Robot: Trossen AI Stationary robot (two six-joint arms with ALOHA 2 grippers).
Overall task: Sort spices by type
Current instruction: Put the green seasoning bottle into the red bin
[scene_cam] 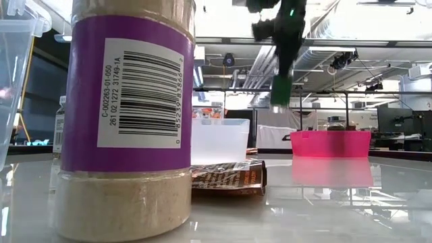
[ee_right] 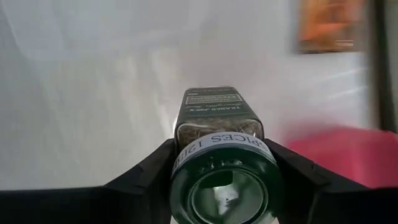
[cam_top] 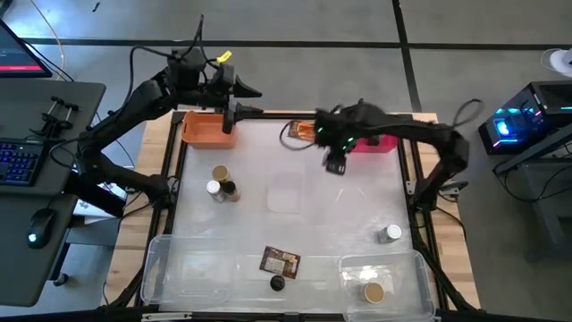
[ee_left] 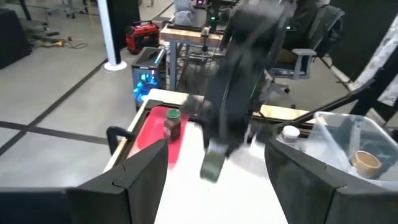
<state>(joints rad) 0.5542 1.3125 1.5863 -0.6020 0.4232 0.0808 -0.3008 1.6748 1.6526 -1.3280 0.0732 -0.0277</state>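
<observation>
Right gripper [ee_right: 221, 180] clamped on a green-lidded jar [ee_right: 217, 134] just beside the pink bin [cam_top: 375, 143]; left gripper [ee_left: 214, 186] apart over the orange bin [cam_top: 204, 128]

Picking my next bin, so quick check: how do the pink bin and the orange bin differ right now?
The pink bin sits at the back on the right arm's side; the orange bin sits at the back on the left arm's side. The right pincer, gripping a green-lidded jar, hangs just beside the pink bin, while the left pincer stands open at the orange bin's edge. Both are small open bins.
</observation>
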